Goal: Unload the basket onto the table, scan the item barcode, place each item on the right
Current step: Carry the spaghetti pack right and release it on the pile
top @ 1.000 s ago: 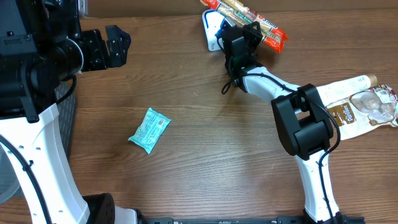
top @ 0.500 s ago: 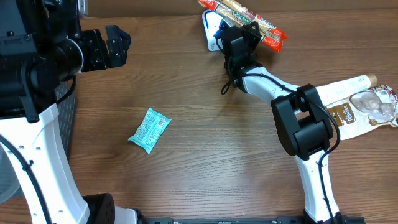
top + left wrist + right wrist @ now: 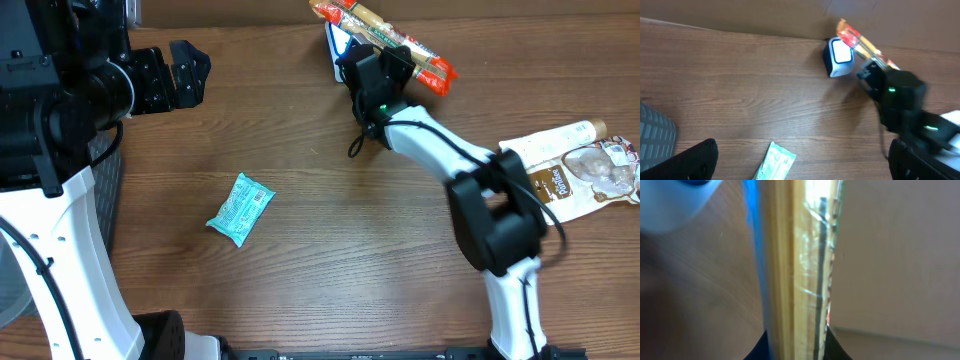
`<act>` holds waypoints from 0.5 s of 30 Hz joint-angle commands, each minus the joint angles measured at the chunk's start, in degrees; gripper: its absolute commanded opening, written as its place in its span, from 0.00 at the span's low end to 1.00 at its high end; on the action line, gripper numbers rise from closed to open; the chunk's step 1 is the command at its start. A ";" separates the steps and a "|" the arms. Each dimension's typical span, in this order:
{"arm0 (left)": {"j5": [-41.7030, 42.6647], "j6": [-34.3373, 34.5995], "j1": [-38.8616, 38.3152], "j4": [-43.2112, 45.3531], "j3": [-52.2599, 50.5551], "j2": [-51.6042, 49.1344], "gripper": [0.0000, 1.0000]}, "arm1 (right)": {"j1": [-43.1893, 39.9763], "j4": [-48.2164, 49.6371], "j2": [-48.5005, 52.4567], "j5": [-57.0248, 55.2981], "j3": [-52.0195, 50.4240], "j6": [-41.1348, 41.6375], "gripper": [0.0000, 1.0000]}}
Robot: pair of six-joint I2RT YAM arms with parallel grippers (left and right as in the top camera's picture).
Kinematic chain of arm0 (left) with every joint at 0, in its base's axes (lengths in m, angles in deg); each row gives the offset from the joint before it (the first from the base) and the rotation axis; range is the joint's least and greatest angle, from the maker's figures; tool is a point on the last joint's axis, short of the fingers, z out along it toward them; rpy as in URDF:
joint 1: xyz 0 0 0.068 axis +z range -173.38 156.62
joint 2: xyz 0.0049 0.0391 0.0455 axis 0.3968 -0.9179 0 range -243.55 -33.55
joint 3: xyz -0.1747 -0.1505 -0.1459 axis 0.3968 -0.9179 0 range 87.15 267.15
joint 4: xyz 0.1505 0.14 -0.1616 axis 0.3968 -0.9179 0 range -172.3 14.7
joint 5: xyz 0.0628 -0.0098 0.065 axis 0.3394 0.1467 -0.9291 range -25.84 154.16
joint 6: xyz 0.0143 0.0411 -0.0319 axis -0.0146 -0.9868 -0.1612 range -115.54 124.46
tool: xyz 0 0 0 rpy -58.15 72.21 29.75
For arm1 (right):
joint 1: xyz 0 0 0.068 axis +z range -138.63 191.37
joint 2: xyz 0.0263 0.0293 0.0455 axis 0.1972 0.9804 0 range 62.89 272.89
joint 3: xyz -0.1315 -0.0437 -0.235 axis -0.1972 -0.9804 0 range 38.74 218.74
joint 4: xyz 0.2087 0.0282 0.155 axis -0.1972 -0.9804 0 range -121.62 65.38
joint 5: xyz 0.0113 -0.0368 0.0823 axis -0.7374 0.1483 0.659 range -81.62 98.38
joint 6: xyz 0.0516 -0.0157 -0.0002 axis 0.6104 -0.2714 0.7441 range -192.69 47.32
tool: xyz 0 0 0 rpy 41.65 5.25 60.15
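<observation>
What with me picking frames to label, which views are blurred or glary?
Overhead: sharp and evenly lit, the teal packet crisp. Left wrist: the scanner fairly clear, the right arm smeared by motion. Right wrist: the snack pack fills the frame out of focus, with glare streaks on its wrapper.

The left arm (image 3: 60,215) and right arm (image 3: 440,150) have white links and bulky black joints. On the right one, a thin black cable (image 3: 356,146) loops and a green light (image 3: 383,108) glows just behind the black tool (image 3: 383,55).
</observation>
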 commanded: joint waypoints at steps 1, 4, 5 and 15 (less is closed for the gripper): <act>-0.26 -0.22 0.59 0.04 0.85 -0.37 1.00 | 0.94 -11.50 -20.06 5.97 2.45 23.04 0.04; -0.26 -0.22 0.59 0.04 0.85 -0.37 0.99 | -2.38 -31.87 -32.48 30.75 2.47 42.60 0.04; -0.26 -0.20 0.59 0.04 0.85 -0.37 1.00 | -4.55 -35.69 -35.19 37.70 2.47 47.01 0.04; -0.26 -0.20 0.59 0.04 0.85 -0.37 1.00 | -42.84 -56.43 -44.06 86.68 1.77 52.89 0.04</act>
